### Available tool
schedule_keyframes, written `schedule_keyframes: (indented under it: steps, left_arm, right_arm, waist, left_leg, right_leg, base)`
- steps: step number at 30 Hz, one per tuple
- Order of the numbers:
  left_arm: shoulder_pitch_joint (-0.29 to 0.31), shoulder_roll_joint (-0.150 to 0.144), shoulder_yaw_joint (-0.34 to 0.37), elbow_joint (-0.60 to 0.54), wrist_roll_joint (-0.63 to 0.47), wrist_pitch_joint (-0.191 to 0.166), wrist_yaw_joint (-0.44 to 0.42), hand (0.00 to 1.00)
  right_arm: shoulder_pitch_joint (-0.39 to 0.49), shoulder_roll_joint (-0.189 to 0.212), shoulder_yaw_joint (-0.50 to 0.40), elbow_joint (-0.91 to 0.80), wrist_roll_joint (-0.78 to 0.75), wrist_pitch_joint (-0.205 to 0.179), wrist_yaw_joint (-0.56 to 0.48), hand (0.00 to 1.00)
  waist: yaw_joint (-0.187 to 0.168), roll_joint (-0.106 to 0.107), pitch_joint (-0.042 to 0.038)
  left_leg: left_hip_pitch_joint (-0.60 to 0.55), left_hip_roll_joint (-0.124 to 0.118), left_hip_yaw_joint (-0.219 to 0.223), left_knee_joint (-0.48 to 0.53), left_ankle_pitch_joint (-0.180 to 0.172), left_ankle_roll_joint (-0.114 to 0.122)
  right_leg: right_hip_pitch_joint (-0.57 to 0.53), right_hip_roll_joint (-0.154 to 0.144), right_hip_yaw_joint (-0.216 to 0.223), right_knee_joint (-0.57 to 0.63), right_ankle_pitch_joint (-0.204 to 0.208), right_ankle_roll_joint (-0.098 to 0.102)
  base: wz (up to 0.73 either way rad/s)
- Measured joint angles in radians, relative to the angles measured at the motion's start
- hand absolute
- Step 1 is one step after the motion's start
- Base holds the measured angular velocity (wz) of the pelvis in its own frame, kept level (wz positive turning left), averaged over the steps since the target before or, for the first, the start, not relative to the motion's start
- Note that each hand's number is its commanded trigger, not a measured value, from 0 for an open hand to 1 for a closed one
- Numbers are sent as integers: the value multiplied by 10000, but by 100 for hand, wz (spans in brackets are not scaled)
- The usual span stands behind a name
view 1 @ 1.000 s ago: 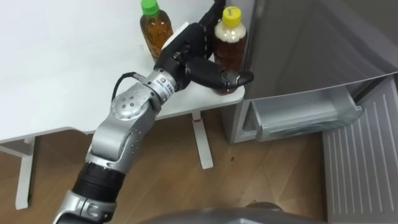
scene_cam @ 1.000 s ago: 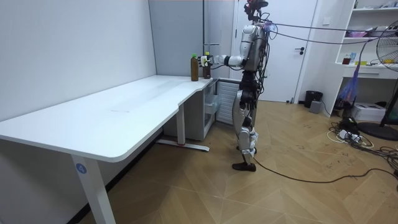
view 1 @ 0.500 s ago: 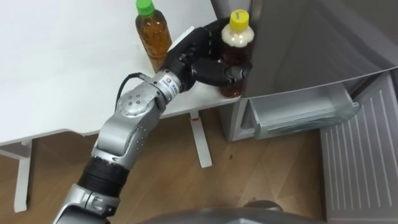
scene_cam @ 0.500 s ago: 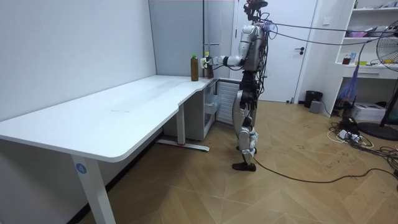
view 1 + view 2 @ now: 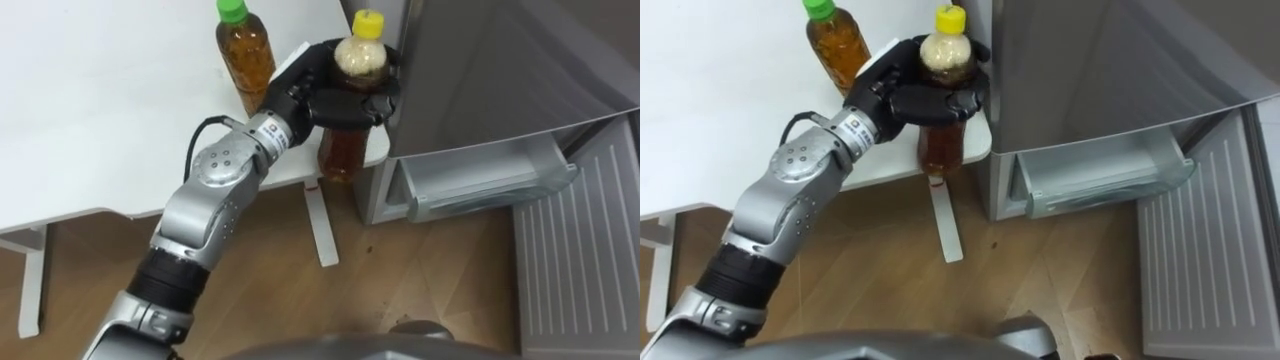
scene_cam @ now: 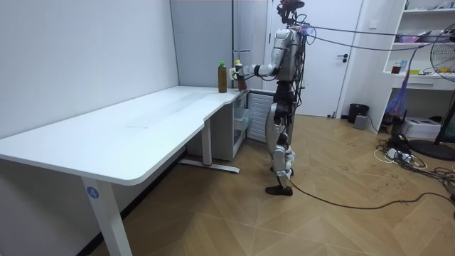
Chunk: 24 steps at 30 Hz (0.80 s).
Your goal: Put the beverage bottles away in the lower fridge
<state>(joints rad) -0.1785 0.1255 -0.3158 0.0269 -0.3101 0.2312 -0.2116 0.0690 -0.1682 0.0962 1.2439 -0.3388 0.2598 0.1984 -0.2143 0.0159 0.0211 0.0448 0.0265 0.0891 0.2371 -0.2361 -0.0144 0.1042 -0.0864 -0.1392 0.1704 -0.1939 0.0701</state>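
Yellow-capped bottle (image 5: 343, 150), upright, is clasped in the curled left hand (image 5: 335, 95) just off the edge of the table (image 5: 100, 100), beside the fridge (image 5: 500, 70). Green-capped bottle (image 5: 245, 55) stands at ten o'clock; open drawer (image 5: 490, 185) at four.

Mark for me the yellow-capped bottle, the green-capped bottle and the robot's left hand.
yellow-capped bottle (image 5: 341, 152): left eye view, on its brown lower body.
green-capped bottle (image 5: 246, 55): left eye view, on its amber body.
left hand (image 5: 345, 104): left eye view, on fingers curled round the yellow-capped bottle.
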Motion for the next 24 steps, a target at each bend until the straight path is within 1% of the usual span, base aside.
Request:
schedule_keyframes:
  steps: [3, 10, 13, 15, 17, 19, 21, 23, 24]
  left_arm:
    - [0, -12, -12, -2, -3, 0, -174, 100]
    - [-40, -12, -5, -8, -3, 0, -134, 100]
    - [-41, -5, -6, -210, 22, 0, 26, 100]
    - [-41, 9, -4, -370, 96, 0, 122, 100]
    - [-41, 55, -2, -556, 198, 0, 151, 100]
    - [-40, 50, -5, -704, 310, 2, 97, 100]
    - [-40, 55, 2, -893, 417, 3, 54, 100]
    - [-40, 48, -2, -1085, 408, 3, -27, 100]
    - [-39, 46, -2, -1123, 402, 3, -49, 100]
  right_arm:
    - [-31, 5, -1, 10, 3, -4, -33, 0]
    - [-48, 9, 8, 65, 20, -6, -125, 0]
    - [-95, 11, 9, 121, 253, -9, -142, 0]
    - [-122, 12, 10, 198, 311, -13, -138, 0]
    - [-206, 30, 20, 201, 312, -15, -202, 0]
    - [-294, 54, 0, 209, 310, -61, -344, 0]
    - [-469, 60, -10, 213, 308, -101, -495, 0]
    - [-646, 88, 29, 215, 400, -221, -757, 0]
    - [-659, 93, 77, 219, 426, -214, -803, 0]
  waist:
    - [11, -1, 0]
    - [68, -6, -23]
    - [214, 30, -51]
    - [289, 5, -64]
    - [415, -36, -61]
    - [591, -55, -64]
    - [696, -61, -65]
    - [850, -77, -63]
    - [879, -81, -66]
  left_leg:
    - [-30, 1, -1, 5, 0, 0]
    - [-79, 0, 8, 8, 1, 2]
    - [-89, 5, 29, -8, 3, 1]
    - [-64, 8, 28, -14, 3, 1]
    - [-45, 8, 23, -18, 3, 1]
    - [-45, 8, 17, -20, 3, 1]
    - [-51, 4, -18, -25, 3, 1]
    - [-56, -9, -146, -19, 4, 1]
    - [-60, -10, -178, -16, 5, 1]
  right_leg:
    - [-24, 0, -7, 1, 0, 0]
    - [-162, 0, 15, 9, 0, 1]
    - [-152, 1, 27, 14, 0, 0]
    - [-122, 1, 15, 15, 0, -1]
    - [-89, 1, 5, 10, 1, -1]
    - [-93, 0, -3, 7, 0, -1]
    - [-95, 1, -12, 8, 1, -1]
    - [-55, 3, -88, 9, 0, -1]
    - [-45, 3, -119, 10, 1, -1]
  base:
    - [0]
    - [-1]
    - [-3]
    - [0]
    - [0]
    - [0]
    - [2]
    - [9]
    - [16]
